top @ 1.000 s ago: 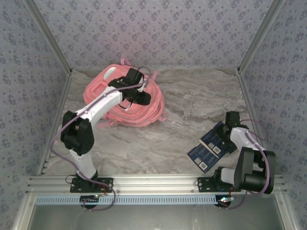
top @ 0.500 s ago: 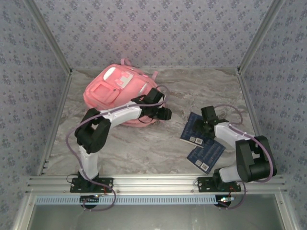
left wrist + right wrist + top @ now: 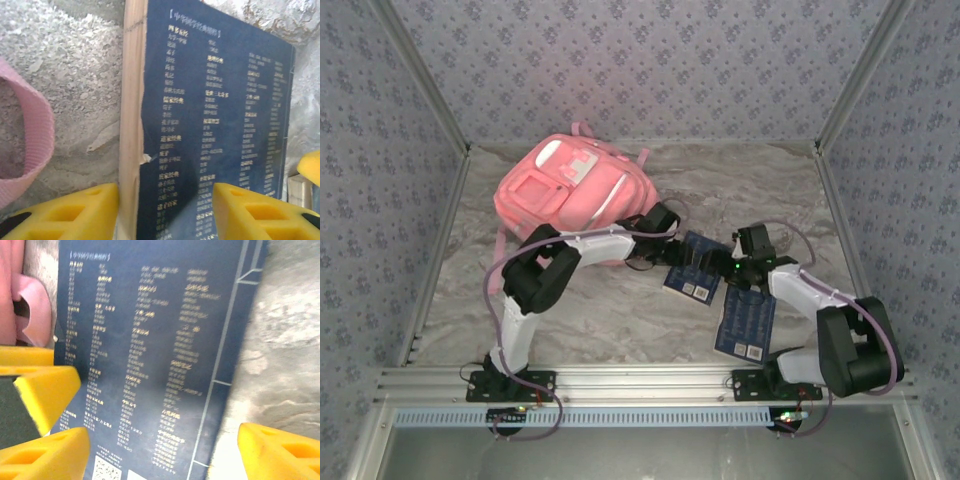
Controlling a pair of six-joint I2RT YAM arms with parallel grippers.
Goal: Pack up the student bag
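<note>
You are straddling a book [image 3: 698, 278].
Left end effector [image 3: 162, 194] gaping over its page edge, right end effector [image 3: 160, 434] wider; student bag [image 3: 565, 190] just beside, far worktop [image 3: 750, 190] lying open.

A dark blue book [image 3: 693, 268] and a second book [image 3: 747, 325] lie near each other on the marble table [image 3: 750, 190].

- Left arm [image 3: 590, 243]: white shells between bulky black joint housings behind the jaws.
- Right arm [image 3: 810, 288]: the same white-and-black build, with a small green light [image 3: 735, 267] close behind its jaws.
- Lilac cables [image 3: 488, 290] loop along both arms.
- The fingers [image 3: 70, 212] are bright yellow blocks with rectangular hollows.
</note>
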